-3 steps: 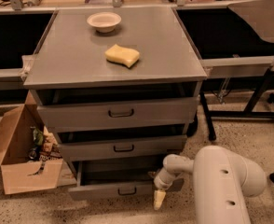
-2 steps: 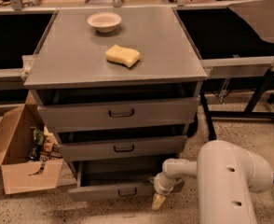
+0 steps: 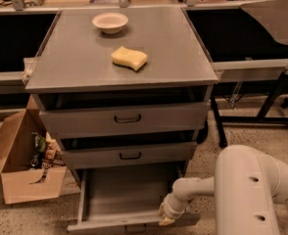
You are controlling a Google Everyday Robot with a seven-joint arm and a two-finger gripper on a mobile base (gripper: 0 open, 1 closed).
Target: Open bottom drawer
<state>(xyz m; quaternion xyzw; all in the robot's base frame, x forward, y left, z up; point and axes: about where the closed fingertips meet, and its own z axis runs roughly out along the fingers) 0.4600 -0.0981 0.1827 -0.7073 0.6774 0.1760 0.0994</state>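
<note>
Bottom drawer (image 3: 118, 196) stands well out, its grey inside just left of my claw (image 3: 165, 220) at the front edge; whether it grips, I cannot tell.

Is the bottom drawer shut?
No, the bottom drawer stands pulled out, grey inside showing, with the end effector at its front edge.

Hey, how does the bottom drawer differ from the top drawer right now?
The bottom drawer stands far out of the cabinet, while the top drawer sits almost fully in. The bottom drawer shows its plain grey inside, which holds nothing; the top drawer shows only its front and dark handle. The gripper is at the right end of the bottom drawer's front, and nothing is at the top drawer. Both are grey metal.
</note>
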